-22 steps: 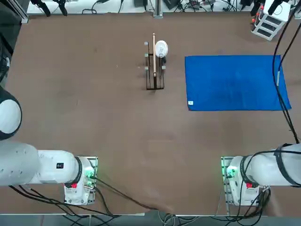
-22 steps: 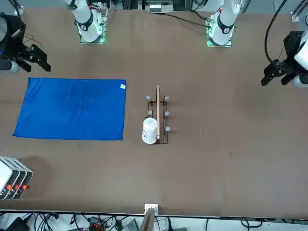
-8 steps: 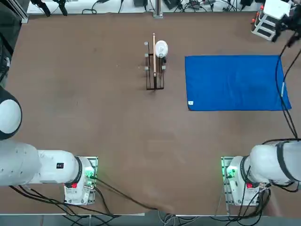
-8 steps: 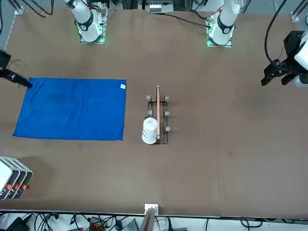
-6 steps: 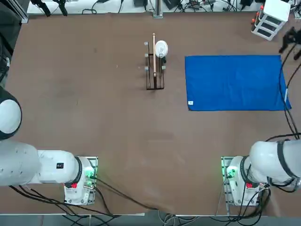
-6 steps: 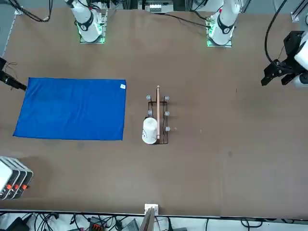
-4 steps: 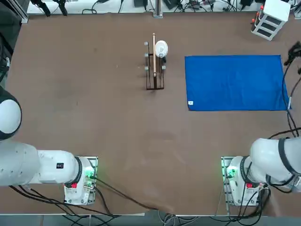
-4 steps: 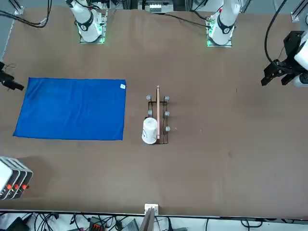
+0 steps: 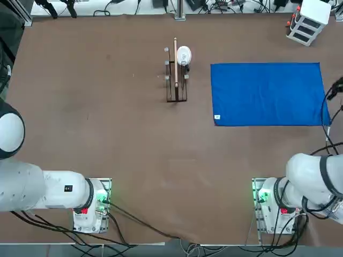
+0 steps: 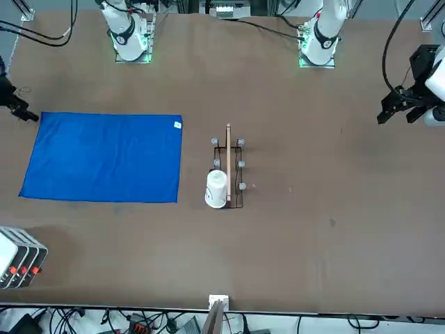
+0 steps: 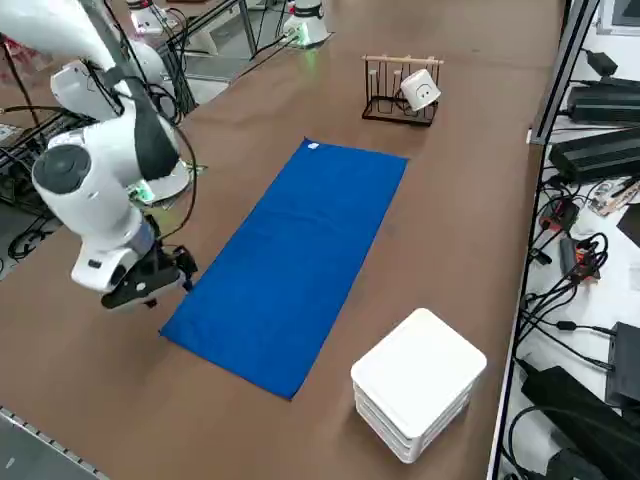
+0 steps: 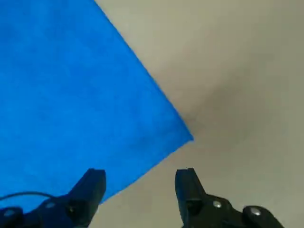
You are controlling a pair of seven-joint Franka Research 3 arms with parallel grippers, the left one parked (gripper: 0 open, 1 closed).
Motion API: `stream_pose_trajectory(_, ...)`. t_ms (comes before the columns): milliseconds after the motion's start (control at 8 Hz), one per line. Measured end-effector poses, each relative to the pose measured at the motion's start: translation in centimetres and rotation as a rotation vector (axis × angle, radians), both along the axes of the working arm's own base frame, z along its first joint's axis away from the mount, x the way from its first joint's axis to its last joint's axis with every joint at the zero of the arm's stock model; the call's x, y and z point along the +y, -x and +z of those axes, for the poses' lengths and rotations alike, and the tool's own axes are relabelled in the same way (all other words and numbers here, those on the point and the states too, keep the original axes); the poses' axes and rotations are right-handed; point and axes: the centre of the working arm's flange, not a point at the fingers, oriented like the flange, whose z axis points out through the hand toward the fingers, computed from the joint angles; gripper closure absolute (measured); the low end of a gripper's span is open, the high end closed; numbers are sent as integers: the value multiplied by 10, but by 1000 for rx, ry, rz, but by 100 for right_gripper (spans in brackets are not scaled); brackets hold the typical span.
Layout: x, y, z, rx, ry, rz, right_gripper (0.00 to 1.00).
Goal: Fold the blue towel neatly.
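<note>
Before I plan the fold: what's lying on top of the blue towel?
Nothing shows on the blue towel, flat on the brown table. The open right gripper hovers at one corner. Whatever lies underneath is covered.

No readable text is showing anywhere right now. The blue towel (image 9: 267, 94) is carrying a small white tag (image 9: 217, 116) at its corner, but anything printed on it is too small to make out. The white mug (image 11: 421, 90) on the rack is showing dark marks on one side, not legible as letters or numbers.
</note>
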Motion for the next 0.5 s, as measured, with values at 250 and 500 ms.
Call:
stream_pose_trajectory(250, -13, 11, -32, -2, 9, 2, 11)
stream_pose_trajectory(500, -14, 9, -59, -4, 19, 6, 11)
